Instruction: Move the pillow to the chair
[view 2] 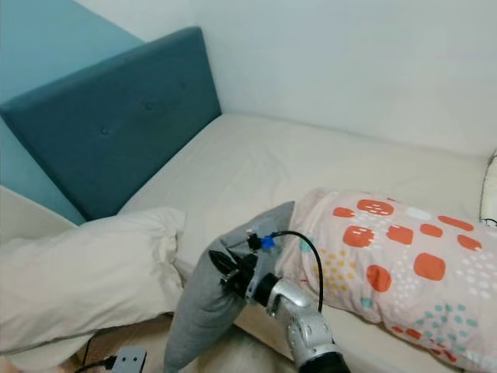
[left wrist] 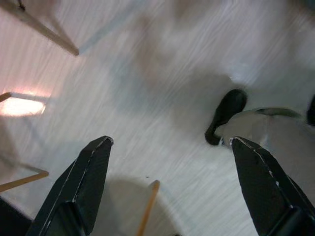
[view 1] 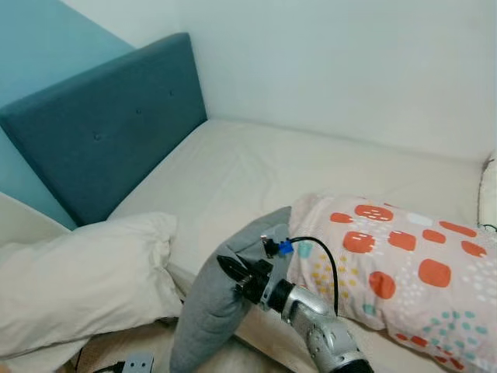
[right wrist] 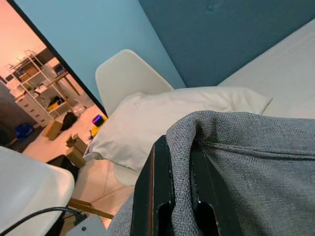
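Pinching grey pillow [view 1: 213, 299], right pincer [view 1: 233, 273], white pillow [view 1: 74, 280] beside

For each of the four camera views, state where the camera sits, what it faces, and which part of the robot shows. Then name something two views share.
Left eye, head: looks down at the bed; right arm shows, its gripper holding the grey pillow.
Right eye, head: same scene.
Left wrist: faces the floor between its spread fingers.
Right wrist: faces the white chair; fingers pinch grey fabric.
Shared: the white pillow, in the eye and right wrist views.
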Robot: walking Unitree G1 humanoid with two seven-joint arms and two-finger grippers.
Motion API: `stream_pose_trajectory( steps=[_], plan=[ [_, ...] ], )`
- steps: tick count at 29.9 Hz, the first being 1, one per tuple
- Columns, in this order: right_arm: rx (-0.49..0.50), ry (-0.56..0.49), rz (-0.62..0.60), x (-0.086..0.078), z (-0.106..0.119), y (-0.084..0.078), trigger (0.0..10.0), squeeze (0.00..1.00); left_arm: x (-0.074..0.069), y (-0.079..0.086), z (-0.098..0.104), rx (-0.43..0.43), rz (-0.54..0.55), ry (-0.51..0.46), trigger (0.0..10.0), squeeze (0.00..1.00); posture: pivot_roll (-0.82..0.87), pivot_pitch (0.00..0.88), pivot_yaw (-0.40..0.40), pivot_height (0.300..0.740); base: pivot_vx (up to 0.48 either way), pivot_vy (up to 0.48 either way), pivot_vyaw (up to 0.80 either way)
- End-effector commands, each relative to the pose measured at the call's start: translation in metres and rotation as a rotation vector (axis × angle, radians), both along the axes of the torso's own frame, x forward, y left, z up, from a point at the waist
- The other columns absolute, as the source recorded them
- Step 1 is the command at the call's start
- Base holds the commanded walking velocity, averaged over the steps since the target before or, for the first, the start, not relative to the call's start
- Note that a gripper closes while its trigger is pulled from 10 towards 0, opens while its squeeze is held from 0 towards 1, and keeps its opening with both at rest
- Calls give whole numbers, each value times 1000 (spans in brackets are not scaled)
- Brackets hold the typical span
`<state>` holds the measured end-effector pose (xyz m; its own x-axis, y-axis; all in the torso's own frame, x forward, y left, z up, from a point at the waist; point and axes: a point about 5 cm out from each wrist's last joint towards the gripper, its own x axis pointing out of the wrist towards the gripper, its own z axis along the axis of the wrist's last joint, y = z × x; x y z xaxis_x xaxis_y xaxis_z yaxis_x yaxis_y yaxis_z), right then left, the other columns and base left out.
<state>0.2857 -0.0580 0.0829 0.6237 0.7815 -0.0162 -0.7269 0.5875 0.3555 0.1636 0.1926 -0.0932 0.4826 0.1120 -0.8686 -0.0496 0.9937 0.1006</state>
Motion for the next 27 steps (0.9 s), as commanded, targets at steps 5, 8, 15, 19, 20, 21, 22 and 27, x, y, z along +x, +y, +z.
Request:
stream_pose_trajectory(
  steps=[5,8,15,19,20,21,22,27],
  plan=[
    [47,-190,183,-4,41,28,10000,0,-3,5,-1,17,11,14,10000,0,-5,0,105,740,0,0,800],
    [40,-214,218,-6,45,32,10000,0,-4,4,-1,15,11,18,10000,0,-4,0,101,740,0,0,800],
    [-21,-241,265,-7,43,37,10000,0,-6,3,-2,11,12,23,10000,0,0,0,96,740,0,0,800],
    [-61,-241,271,-7,38,36,10000,0,-6,3,-2,7,15,21,10000,0,0,0,96,740,0,0,800],
    [-62,-242,270,-6,38,35,10000,0,-6,3,-2,6,16,20,10000,0,0,0,96,740,0,0,800],
    [-62,-244,267,-5,39,34,10000,0,-6,3,-2,6,17,19,10000,0,4,0,97,740,0,0,800],
    [-61,-247,262,-4,41,33,10000,0,-6,3,-2,5,17,18,10000,0,4,0,97,740,0,0,800],
    [-60,-257,250,-2,44,28,10000,0,-5,3,-2,6,10,17,10000,0,1,0,100,740,0,0,800]
  ],
)
